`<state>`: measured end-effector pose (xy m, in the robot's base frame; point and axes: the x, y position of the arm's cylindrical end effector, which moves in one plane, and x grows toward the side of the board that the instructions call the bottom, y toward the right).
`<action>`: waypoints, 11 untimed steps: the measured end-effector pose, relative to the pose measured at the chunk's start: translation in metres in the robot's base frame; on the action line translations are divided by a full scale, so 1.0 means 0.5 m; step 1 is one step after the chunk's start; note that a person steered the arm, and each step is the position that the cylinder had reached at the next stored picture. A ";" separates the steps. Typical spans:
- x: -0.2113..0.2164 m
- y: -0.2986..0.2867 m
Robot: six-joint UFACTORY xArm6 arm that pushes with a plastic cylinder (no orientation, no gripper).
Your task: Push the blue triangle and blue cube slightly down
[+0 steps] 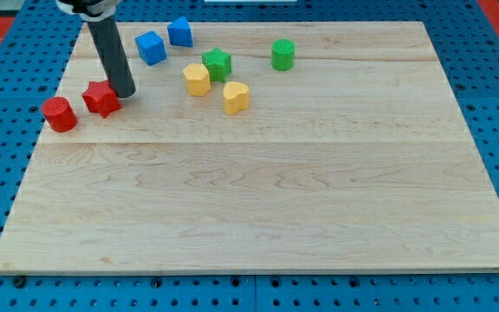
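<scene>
The blue cube (151, 48) sits near the view's top left. The blue triangle (180, 32) lies just up and to the right of it, nearly touching. My tip (124, 91) is on the board below and to the left of the blue cube, right beside a red star block (101, 99). The rod rises from the tip toward the view's top.
A red cylinder (59, 114) lies left of the red star. A yellow hexagon-like block (197, 80), a yellow heart-like block (236, 97), a green star (217, 64) and a green cylinder (282, 55) sit to the right of the blue blocks. The wooden board (267, 199) is ringed by blue pegboard.
</scene>
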<state>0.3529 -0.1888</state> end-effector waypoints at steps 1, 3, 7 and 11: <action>0.000 -0.058; -0.050 -0.021; -0.321 0.291; -0.221 0.013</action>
